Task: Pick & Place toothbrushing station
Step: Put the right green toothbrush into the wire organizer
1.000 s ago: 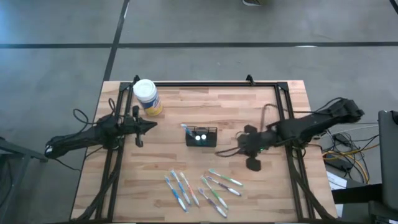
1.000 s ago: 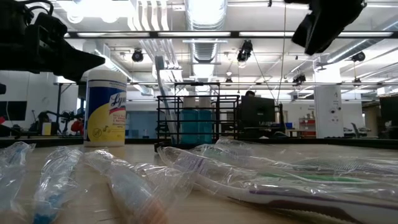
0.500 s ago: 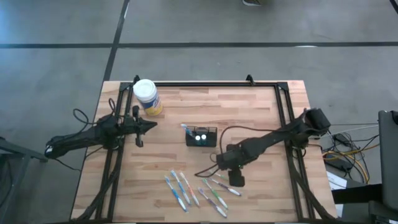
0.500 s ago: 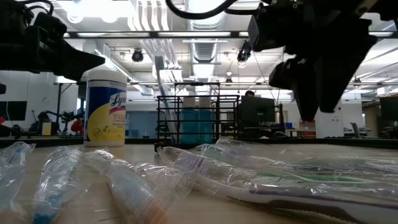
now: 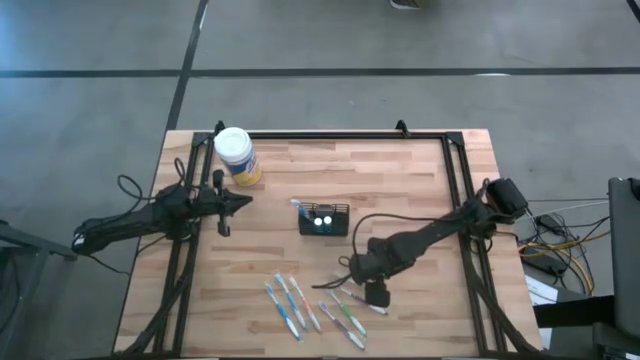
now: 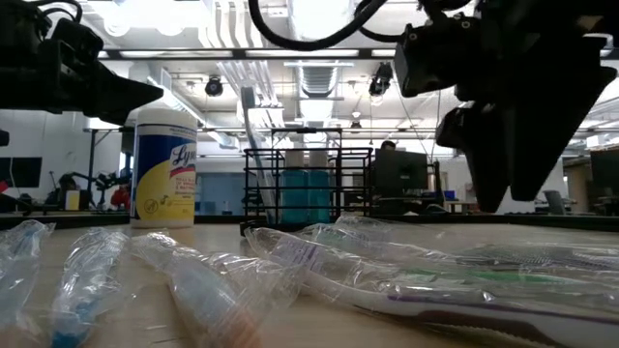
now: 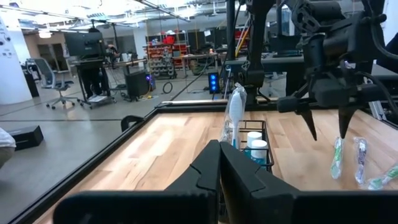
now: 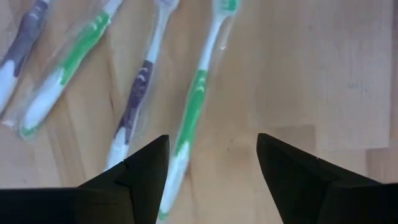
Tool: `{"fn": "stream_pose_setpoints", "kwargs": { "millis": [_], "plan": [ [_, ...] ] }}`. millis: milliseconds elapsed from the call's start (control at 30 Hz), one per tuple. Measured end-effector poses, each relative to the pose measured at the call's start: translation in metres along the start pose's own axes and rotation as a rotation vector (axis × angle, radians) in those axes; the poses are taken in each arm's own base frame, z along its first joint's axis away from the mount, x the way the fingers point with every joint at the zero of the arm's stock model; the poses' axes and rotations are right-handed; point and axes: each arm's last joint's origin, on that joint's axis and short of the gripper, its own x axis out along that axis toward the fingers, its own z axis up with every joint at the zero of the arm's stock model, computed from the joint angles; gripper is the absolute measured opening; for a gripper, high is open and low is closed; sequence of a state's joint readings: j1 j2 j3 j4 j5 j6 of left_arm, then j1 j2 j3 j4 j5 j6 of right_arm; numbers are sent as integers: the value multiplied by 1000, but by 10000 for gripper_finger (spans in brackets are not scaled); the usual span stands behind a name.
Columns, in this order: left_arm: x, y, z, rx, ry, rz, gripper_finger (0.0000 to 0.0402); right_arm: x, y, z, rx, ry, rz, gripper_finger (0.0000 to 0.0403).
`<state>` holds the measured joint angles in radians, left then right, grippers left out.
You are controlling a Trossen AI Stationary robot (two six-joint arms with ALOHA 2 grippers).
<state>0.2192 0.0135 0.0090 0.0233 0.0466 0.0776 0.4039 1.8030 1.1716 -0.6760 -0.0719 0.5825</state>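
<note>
Toothbrushing station (image 5: 324, 219) unmoved; right hand (image 5: 374, 293) now open over toothbrushes (image 5: 345, 310).

The right tool (image 5: 372, 291) now hangs over the wrapped toothbrushes (image 5: 345, 305), swung in from the counter's right side, its fingers spread apart.

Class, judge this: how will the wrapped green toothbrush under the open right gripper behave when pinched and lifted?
The green toothbrush probably stays stiff and light: a thin straight handle. Its clear wrapper looks glossy, so the right gripper may slip.
</note>
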Motion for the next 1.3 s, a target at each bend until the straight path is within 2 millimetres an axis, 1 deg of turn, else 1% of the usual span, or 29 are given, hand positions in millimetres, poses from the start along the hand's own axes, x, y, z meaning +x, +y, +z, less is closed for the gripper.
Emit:
{"fn": "stream_pose_setpoints", "kwargs": {
  "millis": [133, 367, 467, 667, 900, 967, 1033, 1300],
  "plan": [
    [0, 0, 0, -5, 1, 0, 9, 4, 8, -7, 17, -37, -28, 235],
    [0, 0, 0, -4, 1, 1, 13, 5, 18, -9, 28, -115, -49, 226],
    [0, 0, 0, -3, 1, 1, 13, 10, 21, -12, 54, -105, -56, 224],
    [0, 0, 0, 1, 1, 2, 8, 32, 21, -15, 75, -53, -98, 223],
    [0, 0, 0, 4, 0, 3, 13, 36, 20, -16, 46, -42, -107, 219],
    [0, 0, 0, 4, 0, 2, 12, 36, 19, -16, 34, -40, -109, 207],
    [0, 0, 0, 4, 0, 2, 10, 36, 19, -17, 27, -37, -111, 186],
    [0, 0, 0, 4, -1, 3, 13, 36, 15, -16, 2, -26, -117, 73]
  ]
}}
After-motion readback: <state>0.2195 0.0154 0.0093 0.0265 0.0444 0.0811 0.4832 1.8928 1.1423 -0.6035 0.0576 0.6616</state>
